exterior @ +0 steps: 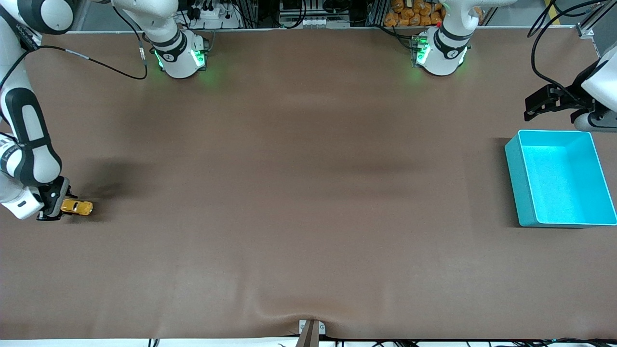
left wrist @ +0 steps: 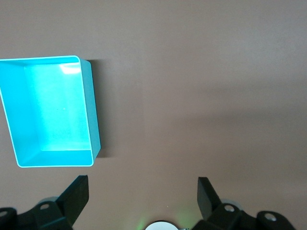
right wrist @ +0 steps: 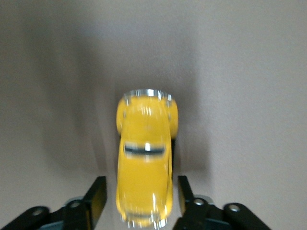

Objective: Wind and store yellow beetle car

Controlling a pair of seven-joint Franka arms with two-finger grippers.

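The yellow beetle car [exterior: 78,207] sits on the brown table at the right arm's end, its wheels on the surface. My right gripper [exterior: 57,206] is low at the car's rear end and open. In the right wrist view the yellow beetle car [right wrist: 144,163] lies between the two black fingers [right wrist: 96,194], with a small gap on each side. My left gripper [exterior: 531,109] hangs open with nothing in it, above the table beside the turquoise bin [exterior: 515,164]. The left wrist view shows that gripper [left wrist: 144,186] over bare table, next to the bin [left wrist: 92,115].
The turquoise bin stands at the left arm's end of the table with nothing in it. Both arm bases [exterior: 181,58] stand along the table's back edge. A small metal bracket [exterior: 311,330] sits at the front edge.
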